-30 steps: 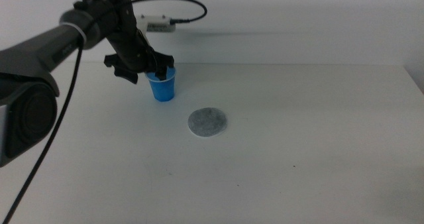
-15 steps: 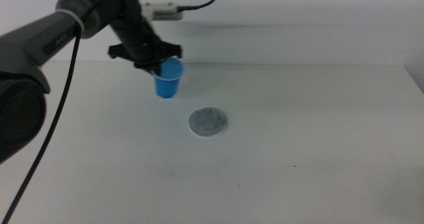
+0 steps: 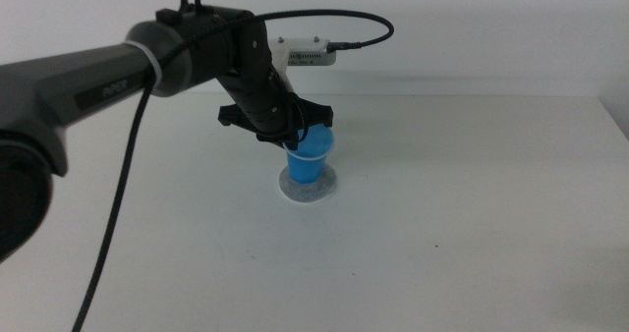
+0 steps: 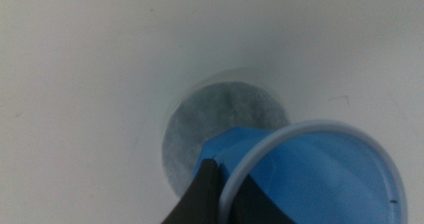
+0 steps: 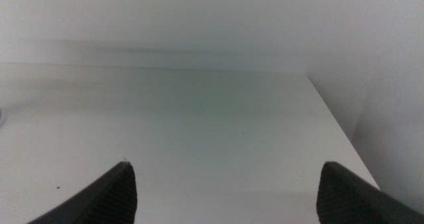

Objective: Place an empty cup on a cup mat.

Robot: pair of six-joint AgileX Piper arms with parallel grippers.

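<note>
The blue cup [image 3: 310, 162] stands upright over the speckled grey cup mat [image 3: 330, 188] at the table's middle; I cannot tell whether its base touches the mat. My left gripper [image 3: 298, 136] reaches in from the left and is shut on the cup's rim, one jaw inside and one outside. The left wrist view shows the cup's pale rim [image 4: 318, 174] pinched by the gripper [image 4: 224, 196], with the mat [image 4: 212, 121] partly hidden beneath the cup. My right gripper [image 5: 225, 191] is open and empty over bare table, out of the middle view.
A small white box [image 3: 305, 55] with a black cable is mounted on the left arm near its wrist. The table's right edge [image 3: 614, 126] runs along the far right. A black cable hangs from the left arm.
My left gripper has carried the cup from the back left, to the right and toward the front, to a spot over the mat. The mat has not moved.
</note>
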